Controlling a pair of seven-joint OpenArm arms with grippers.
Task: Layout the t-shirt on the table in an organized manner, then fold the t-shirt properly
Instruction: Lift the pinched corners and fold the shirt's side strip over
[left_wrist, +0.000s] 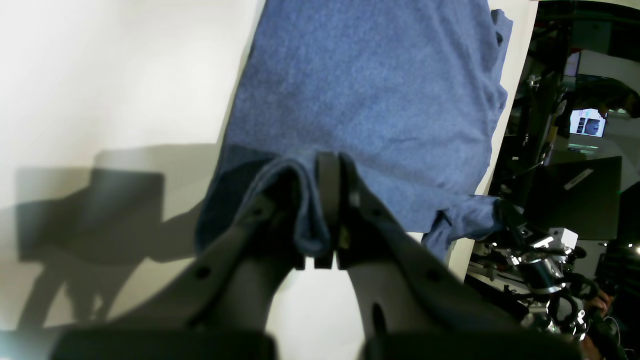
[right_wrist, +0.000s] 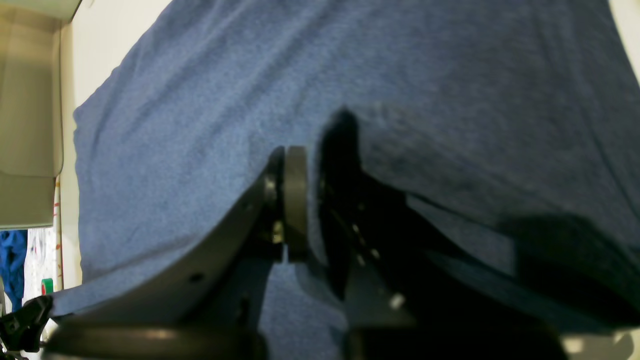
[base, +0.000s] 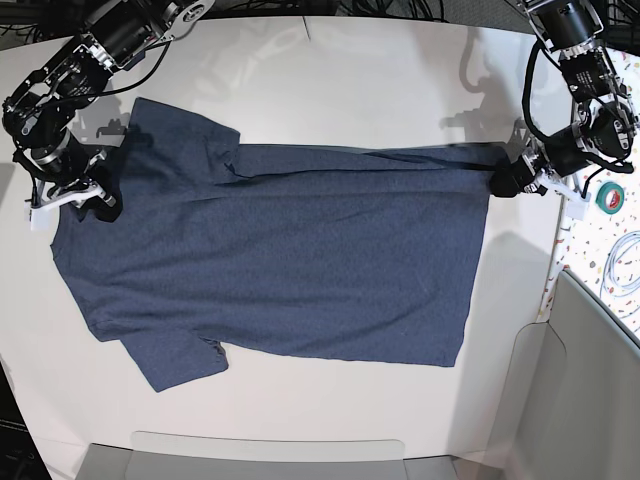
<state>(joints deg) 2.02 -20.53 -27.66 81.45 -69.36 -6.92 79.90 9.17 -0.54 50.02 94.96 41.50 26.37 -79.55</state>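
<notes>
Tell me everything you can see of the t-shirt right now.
The t-shirt is dark blue heathered cloth, spread nearly flat on the white table, sleeves at the base view's left, hem at its right. No lettering shows. The far edge is folded inward. The right gripper pinches the shoulder end, the left gripper a hem corner.

The base view looks straight down on the table (base: 330, 90) from well above, taking in the whole t-shirt (base: 290, 270). Each wrist view sits just behind its own gripper, close over the t-shirt's cloth, looking along the jaws. All three views share the t-shirt.
</notes>
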